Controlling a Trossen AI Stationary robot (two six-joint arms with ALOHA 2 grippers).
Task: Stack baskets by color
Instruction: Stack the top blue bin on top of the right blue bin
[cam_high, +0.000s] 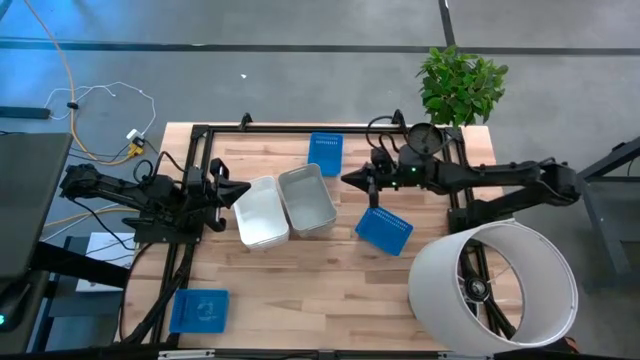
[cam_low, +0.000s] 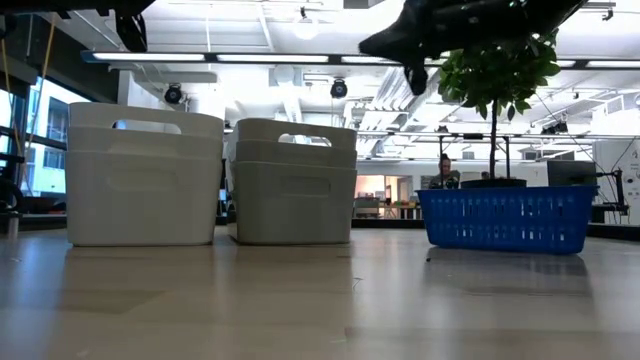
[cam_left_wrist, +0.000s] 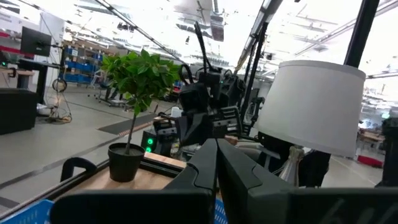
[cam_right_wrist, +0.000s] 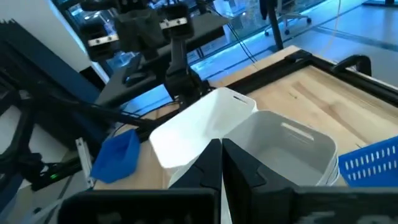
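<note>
While both claws are pressed together w/ nothing held, left gripper & right gripper flank white baskets & grey baskets mid-table.

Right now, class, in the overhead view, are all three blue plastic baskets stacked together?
No: the three blue plastic baskets lie apart across the wooden table.

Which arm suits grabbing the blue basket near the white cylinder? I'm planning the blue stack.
Right. The right gripper, shut, hovers just beside that blue basket; the left gripper sits beyond the white baskets.
</note>
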